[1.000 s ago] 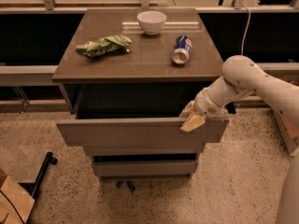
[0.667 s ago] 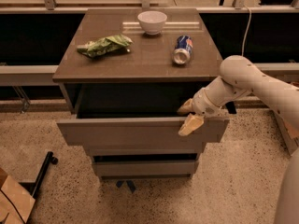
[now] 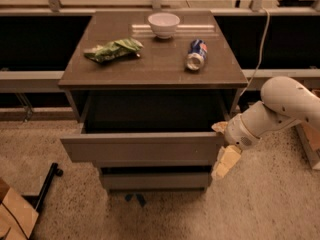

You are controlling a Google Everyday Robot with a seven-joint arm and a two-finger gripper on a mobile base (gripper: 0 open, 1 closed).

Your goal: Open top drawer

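Observation:
The top drawer [image 3: 142, 147] of the grey-brown cabinet is pulled well out, and its dark interior [image 3: 150, 111] shows under the cabinet top. My gripper [image 3: 222, 145] is at the right end of the drawer's front panel. One pale finger [image 3: 219, 127] is at the panel's top right corner and the other [image 3: 226, 162] hangs below and to the right of it. The fingers are spread apart and hold nothing. The white arm [image 3: 280, 109] reaches in from the right.
On the cabinet top [image 3: 155, 64] lie a green chip bag [image 3: 114, 50], a white bowl [image 3: 164, 24] and a soda can [image 3: 195, 54] on its side. A lower drawer [image 3: 152, 180] is shut. A cardboard box [image 3: 15, 216] and a black bar [image 3: 47, 181] are on the floor at left.
My gripper has slid right and down from the drawer's top edge to its right end, and the fingers are wider apart. The drawer stays pulled out.

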